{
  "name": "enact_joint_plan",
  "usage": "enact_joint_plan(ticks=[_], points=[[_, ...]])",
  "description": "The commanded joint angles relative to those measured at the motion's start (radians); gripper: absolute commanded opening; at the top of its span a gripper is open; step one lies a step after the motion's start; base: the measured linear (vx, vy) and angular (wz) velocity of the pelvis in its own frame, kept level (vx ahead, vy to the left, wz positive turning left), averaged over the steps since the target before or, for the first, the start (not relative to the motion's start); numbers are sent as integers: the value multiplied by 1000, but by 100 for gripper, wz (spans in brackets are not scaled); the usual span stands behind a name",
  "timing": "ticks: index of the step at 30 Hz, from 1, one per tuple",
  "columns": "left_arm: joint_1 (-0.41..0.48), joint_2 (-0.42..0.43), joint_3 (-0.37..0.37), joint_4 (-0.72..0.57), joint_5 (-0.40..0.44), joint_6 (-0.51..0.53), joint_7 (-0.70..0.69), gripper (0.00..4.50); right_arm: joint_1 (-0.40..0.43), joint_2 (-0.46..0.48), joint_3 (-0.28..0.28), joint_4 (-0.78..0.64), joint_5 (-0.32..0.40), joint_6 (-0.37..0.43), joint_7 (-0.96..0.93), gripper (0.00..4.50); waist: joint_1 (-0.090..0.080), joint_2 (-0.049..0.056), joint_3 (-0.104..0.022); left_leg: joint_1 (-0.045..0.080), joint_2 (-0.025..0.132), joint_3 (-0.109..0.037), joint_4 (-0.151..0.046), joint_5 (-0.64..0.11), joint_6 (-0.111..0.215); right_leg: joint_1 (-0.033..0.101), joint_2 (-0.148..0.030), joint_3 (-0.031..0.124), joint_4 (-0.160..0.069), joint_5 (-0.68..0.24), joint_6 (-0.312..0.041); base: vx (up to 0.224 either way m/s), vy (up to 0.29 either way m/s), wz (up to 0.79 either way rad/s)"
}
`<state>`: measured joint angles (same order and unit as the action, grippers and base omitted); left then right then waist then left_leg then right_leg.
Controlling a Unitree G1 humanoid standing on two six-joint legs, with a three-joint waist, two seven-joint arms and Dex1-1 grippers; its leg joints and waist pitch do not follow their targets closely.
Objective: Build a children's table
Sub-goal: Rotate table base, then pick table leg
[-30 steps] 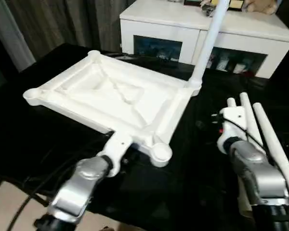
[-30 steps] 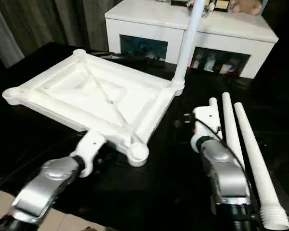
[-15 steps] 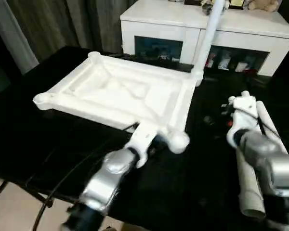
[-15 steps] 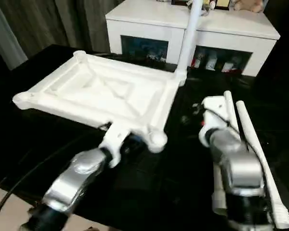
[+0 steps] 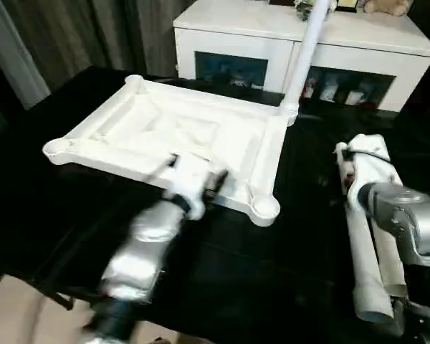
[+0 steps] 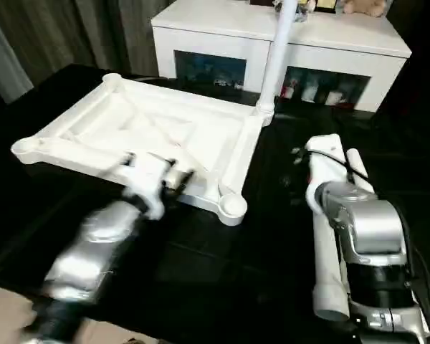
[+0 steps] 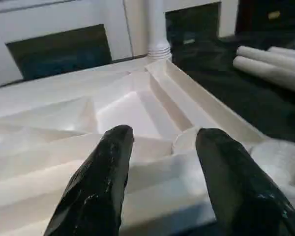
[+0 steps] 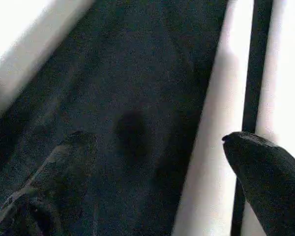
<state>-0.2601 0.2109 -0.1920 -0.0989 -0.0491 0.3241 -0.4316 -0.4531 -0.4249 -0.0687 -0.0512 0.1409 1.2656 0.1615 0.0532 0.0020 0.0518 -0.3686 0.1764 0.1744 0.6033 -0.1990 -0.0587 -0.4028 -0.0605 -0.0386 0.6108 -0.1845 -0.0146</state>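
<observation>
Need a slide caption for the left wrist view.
Left gripper, fingers apart, poised over the upturned white plastic table top's ribbed underside; one round white leg stands in the far corner socket.

No legible text, label, brand mark, number or sign appears in any view. The small objects on top of the white cabinet (image 5: 287, 21) are too small and blurred to read.
</observation>
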Motion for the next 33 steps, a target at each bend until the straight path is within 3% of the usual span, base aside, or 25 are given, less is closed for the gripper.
enact_joint_plan(ticks=[1,3,7,9,20,22,26,33], points=[[8,25,-18,-56,-24,29,-67,246,-21,-8,1,12,1,29,4,450,2,-17,-61,14,44,-11,-67,-88,19,45,-66,41,-69,-187,-158,0,0,0],[15,141,-46,-189,-90,107,-210,246,-39,-13,-3,55,-13,50,-9,450,8,-24,-61,18,44,-9,-68,-81,-1,42,-70,42,-60,-179,-154,0,0,0],[9,205,-64,-267,-129,166,-275,246,-51,-14,-11,81,-19,70,-12,450,6,-25,-56,18,42,-7,-70,-86,-22,40,-64,42,-60,-166,-152,0,0,0],[1,229,-78,-297,-132,192,-290,246,-49,-17,-12,92,-12,91,-3,450,6,-28,-57,14,40,-7,-70,-80,-27,46,-64,44,-57,-147,-147,0,0,0],[-27,238,-90,-347,-145,280,-288,246,-11,-6,-60,92,-3,168,-2,450,4,-25,-59,13,37,-7,-66,-88,-36,49,-61,45,-60,-178,-133,0,0,0],[-27,233,-93,-353,-152,287,-287,246,4,-1,-67,91,3,182,4,450,3,-30,-61,13,37,-7,-65,-81,-33,49,-61,45,-60,-165,-135,0,0,0],[-32,226,-94,-366,-157,304,-284,250,17,0,-80,104,13,188,13,434,4,-34,-60,11,38,-6,-65,-71,-26,51,-62,45,-59,-160,-143,0,0,0],[-37,240,-95,-390,-166,324,-283,252,32,-1,-88,128,18,181,24,354,4,-37,-59,13,38,-7,-65,-86,-26,48,-63,44,-63,-208,-127,0,0,0]])
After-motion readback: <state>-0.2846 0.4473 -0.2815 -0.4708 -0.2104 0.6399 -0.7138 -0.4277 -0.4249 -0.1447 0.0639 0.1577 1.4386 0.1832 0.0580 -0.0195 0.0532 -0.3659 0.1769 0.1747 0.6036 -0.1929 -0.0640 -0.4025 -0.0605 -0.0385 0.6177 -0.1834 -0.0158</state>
